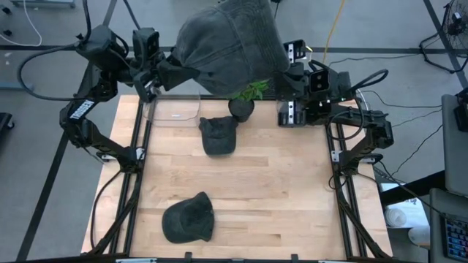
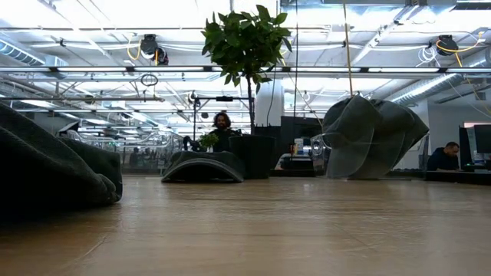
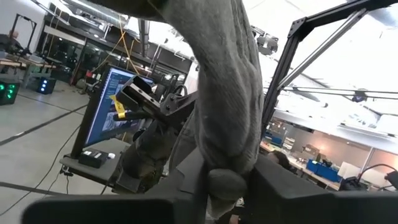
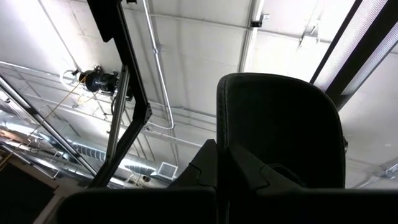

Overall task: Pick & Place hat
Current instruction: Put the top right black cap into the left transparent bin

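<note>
A large grey hat (image 1: pixel 227 44) is held high above the table's far edge between both arms. In the low view it is out of sight. My left gripper (image 1: pixel 167 73) is shut on its left side, and my right gripper (image 1: pixel 289 73) is shut on its right side with the fingers pointing up. A black hat (image 1: pixel 218 135) lies on its brim mid-table, by the plant pot. A dark grey hat (image 1: pixel 188 219) lies near the near edge, crown up. My left gripper (image 3: pixel 227 186) pinches a bunched fold of the grey hat's cloth (image 3: pixel 227 158) between its two fingers. The cloth rises from the fingers in a thick gathered strip, and the hat is lifted clear of the table. My right gripper (image 4: pixel 227 162) pinches the hat's dark rounded brim (image 4: pixel 280 130) at its edge, from below with the fingers pointing up. The brim stands upright above the fingers.
A small potted plant (image 1: pixel 248 98) stands at the far middle of the table, under the raised hat. A clear plastic tray (image 1: pixel 175 109) lies at the far left. Black frame rails (image 1: pixel 338 183) run along both sides. People sit in the room beyond (image 2: pixel 222 123).
</note>
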`<state>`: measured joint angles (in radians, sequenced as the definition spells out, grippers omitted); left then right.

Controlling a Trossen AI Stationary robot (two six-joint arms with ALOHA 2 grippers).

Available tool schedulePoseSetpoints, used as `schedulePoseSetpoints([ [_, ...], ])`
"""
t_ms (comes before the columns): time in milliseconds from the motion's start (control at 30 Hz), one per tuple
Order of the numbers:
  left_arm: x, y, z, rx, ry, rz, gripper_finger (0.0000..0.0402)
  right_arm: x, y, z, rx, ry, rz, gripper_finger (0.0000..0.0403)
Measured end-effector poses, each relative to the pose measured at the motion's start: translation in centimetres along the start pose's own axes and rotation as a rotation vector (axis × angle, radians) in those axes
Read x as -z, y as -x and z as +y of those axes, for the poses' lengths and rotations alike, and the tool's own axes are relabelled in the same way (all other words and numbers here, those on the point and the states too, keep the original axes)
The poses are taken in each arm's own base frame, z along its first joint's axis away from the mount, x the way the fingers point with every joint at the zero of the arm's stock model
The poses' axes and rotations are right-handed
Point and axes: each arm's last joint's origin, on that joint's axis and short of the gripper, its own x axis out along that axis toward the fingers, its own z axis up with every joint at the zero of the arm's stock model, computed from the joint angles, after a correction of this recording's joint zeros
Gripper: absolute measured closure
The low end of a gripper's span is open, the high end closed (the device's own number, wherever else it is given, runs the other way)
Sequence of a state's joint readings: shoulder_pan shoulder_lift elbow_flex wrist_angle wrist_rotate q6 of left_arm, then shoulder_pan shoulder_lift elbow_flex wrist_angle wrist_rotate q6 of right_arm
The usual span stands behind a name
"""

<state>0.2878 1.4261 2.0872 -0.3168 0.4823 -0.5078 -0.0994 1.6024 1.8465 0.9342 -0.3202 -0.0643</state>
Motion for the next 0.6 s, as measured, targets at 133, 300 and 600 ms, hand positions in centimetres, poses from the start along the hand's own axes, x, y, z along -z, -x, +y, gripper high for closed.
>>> schedulePoseSetpoints([
  [133,0.0,0.0,0.0,0.006,0.003,0.004,0.0349,0.2,0.0,0.0,-0.001,-0.006,0.02,0.0403],
  [300,0.0,0.0,0.0,0.006,-0.029,0.004,0.0355,1.1,0.1,0.1,0.0,-0.037,0.112,0.0377],
  [600,-1.4,2.1,-0.7,0.013,-0.048,-0.024,0.0355,1.6,0.3,0.0,0.051,-0.178,0.261,0.032],
])
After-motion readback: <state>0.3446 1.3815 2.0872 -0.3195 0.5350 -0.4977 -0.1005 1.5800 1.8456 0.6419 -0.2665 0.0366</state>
